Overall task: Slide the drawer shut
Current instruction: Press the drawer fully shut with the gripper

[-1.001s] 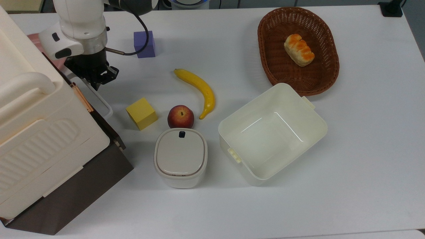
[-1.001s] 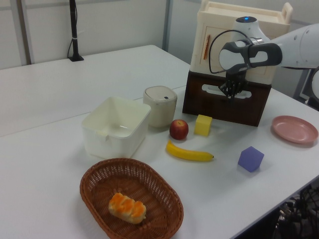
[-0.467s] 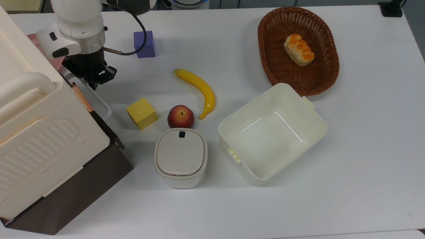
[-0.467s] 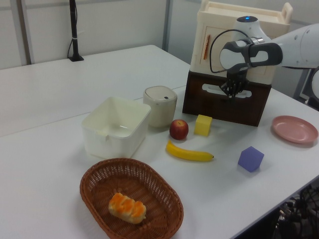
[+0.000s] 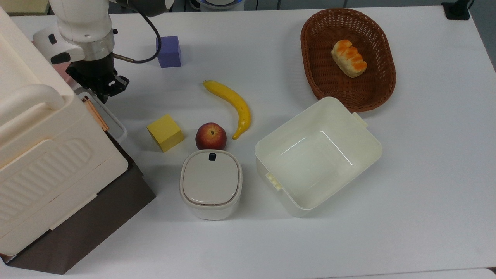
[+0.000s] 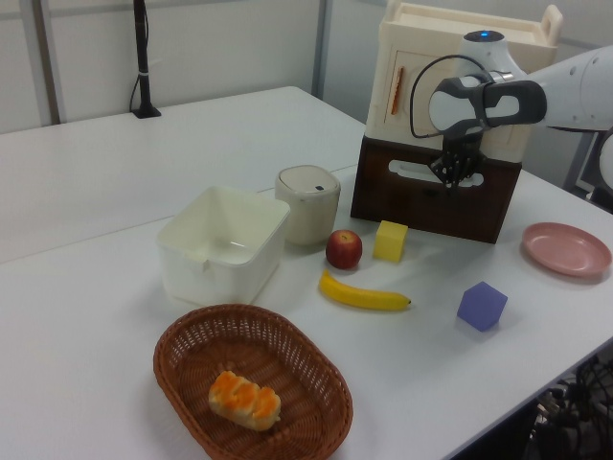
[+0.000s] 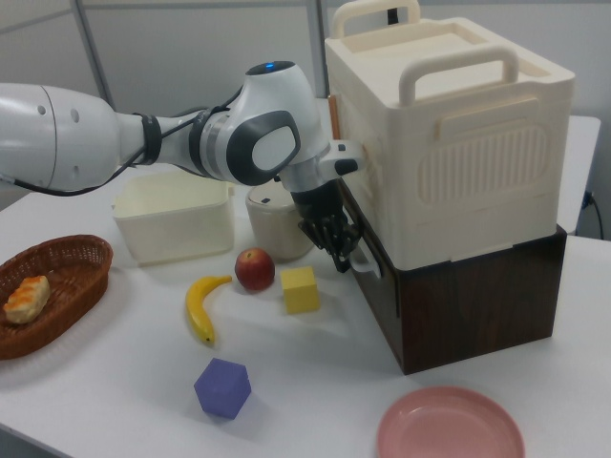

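Down at the cabinet (image 6: 431, 201), the gripper (image 5: 101, 90) sits against the white handle (image 5: 112, 120) of the drawer (image 6: 436, 180), whose dark front lies nearly flush with the cabinet face in the left view; the fingers are pinched closed. Seen in the top view, the drawer is at about ten o'clock from the yellow cube (image 5: 165, 132), with the apple (image 5: 210, 136) at three o'clock of that cube. A cream ribbed box (image 7: 444, 134) rests on the cabinet.
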Controlling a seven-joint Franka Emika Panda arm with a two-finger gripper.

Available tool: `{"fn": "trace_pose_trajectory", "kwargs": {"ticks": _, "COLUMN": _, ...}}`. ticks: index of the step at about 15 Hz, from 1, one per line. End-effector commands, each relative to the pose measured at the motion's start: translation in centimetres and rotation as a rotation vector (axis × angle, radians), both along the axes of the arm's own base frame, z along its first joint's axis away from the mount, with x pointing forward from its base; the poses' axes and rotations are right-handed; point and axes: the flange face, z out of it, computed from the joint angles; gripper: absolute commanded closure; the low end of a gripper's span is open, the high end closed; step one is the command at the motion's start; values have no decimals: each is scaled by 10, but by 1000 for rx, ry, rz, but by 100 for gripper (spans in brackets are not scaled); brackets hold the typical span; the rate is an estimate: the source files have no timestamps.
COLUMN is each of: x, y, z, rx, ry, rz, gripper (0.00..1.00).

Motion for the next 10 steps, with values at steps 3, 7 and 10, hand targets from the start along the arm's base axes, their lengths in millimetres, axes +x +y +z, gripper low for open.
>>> {"fn": "trace_pose_trajectory", "kwargs": {"ticks": 3, "x": 8, "y": -8, "z": 8, "rx": -7, "ry": -81, "rz": -21, "gripper": 99}}
{"fn": "trace_pose_trajectory", "kwargs": {"ticks": 7, "x": 8, "y": -9, "z": 8, "rx": -10, "ry": -79, "rz": -22, "gripper": 99}}
{"fn": "trace_pose_trajectory", "kwargs": {"ticks": 10, "x": 5, "y": -3, "z": 14, "rx": -6, "ry": -66, "rz": -9, "gripper": 99}}
